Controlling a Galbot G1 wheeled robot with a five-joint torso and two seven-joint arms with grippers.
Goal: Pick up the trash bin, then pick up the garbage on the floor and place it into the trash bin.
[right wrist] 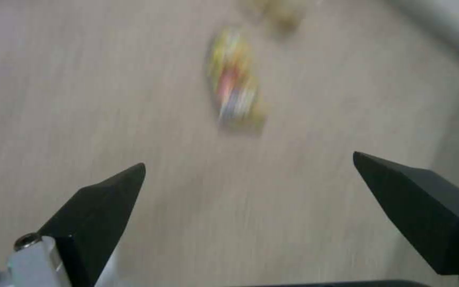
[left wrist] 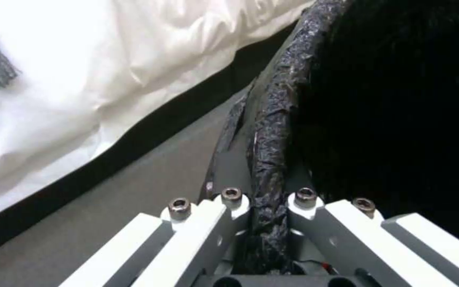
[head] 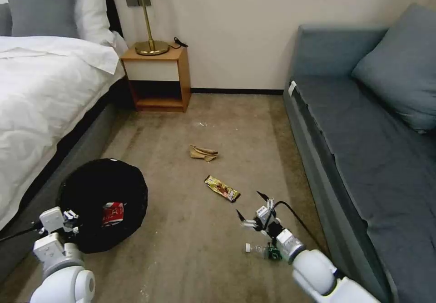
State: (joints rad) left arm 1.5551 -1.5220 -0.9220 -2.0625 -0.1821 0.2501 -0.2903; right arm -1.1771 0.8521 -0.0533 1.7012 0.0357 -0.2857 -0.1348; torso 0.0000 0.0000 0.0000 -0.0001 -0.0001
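The black trash bin point(head: 97, 189) with its bag liner hangs tilted beside the bed, and my left gripper point(head: 72, 216) is shut on its near rim. The left wrist view shows that gripper point(left wrist: 268, 197) clamping the liner-wrapped rim point(left wrist: 280, 99). A red snack packet point(head: 112, 213) lies inside the bin. On the carpet lie a tan paper scrap point(head: 203, 153), a brown-gold candy wrapper point(head: 222, 188) and a clear bottle with a green label point(head: 263, 250). My right gripper point(head: 249, 204) is open above the carpet, just short of the wrapper and beyond the bottle. The right wrist view has that gripper point(right wrist: 248, 159) pointing at the wrapper point(right wrist: 235, 83).
A bed with white sheets point(head: 41, 94) runs along the left. A wooden nightstand point(head: 156, 78) with a brass lamp stands by the far wall. A grey sofa point(head: 368, 157) lines the right side. Open carpet point(head: 181, 248) lies between them.
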